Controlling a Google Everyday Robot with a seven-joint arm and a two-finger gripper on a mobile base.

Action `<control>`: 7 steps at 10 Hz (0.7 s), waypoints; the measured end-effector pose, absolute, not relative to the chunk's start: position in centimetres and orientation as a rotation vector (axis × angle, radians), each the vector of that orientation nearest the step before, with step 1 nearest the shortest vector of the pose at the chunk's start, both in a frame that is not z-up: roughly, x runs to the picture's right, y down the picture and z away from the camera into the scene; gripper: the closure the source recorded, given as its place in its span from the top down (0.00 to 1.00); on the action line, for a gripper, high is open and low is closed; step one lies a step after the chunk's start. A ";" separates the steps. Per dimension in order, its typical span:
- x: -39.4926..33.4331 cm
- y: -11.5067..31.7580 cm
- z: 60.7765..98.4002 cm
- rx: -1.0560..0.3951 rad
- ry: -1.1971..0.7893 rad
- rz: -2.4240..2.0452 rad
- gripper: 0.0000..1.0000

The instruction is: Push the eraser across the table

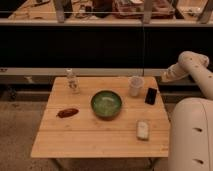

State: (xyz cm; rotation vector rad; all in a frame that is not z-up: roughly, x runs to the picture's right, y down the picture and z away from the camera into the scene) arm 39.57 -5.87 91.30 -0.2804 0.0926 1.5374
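The eraser [150, 95] is a small flat black slab lying near the right edge of the light wooden table [90, 137], just right of a white cup. My arm reaches in from the right, and its gripper [164, 77] hangs above and to the right of the eraser, beyond the table's far right corner, apart from it. The gripper touches nothing.
A green bowl [106, 104] sits mid-table. The white cup [135, 85] stands behind it to the right. A small bottle [73, 81] is at the back left, a reddish-brown item [67, 112] at the left, a whitish rounded block [143, 129] at the front right. My white body [192, 135] fills the lower right.
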 end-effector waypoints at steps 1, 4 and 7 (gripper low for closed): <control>39.6 -5.3 92.0 -0.287 0.094 1.538 0.00; 39.7 -5.4 91.9 -0.285 0.093 1.539 0.00; 39.6 -5.5 91.8 -0.287 0.086 1.538 0.00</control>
